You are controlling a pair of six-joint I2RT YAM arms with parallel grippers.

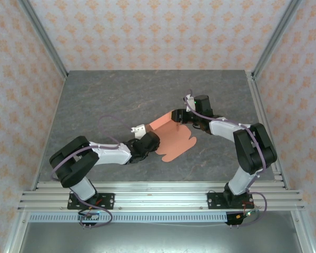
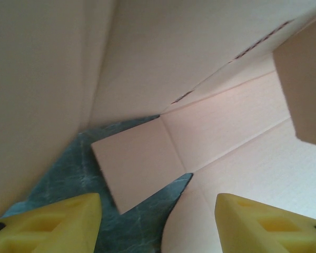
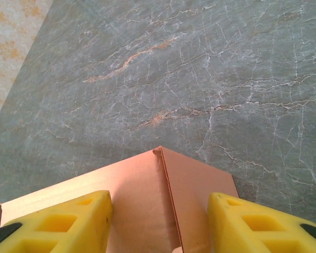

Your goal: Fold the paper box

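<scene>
2 arms [image 1: 110, 150] bent inward; left gripper [image 2: 158, 224], right gripper [image 3: 160, 224] apparently straddle paper box [image 1: 174, 141].

Top camera sits high behind the arms, looking down across the whole table [image 1: 121, 95]. Left wrist camera is pressed close among the paper box [image 2: 210, 132] panels. Right wrist camera looks down past the right claw [image 3: 160, 221] at one box corner. All three share the box.

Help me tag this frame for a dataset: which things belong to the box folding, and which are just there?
In the job: paper box, left gripper, right gripper.
Just there: grey marbled table, patterned walls, aluminium rails at the near edge.
</scene>
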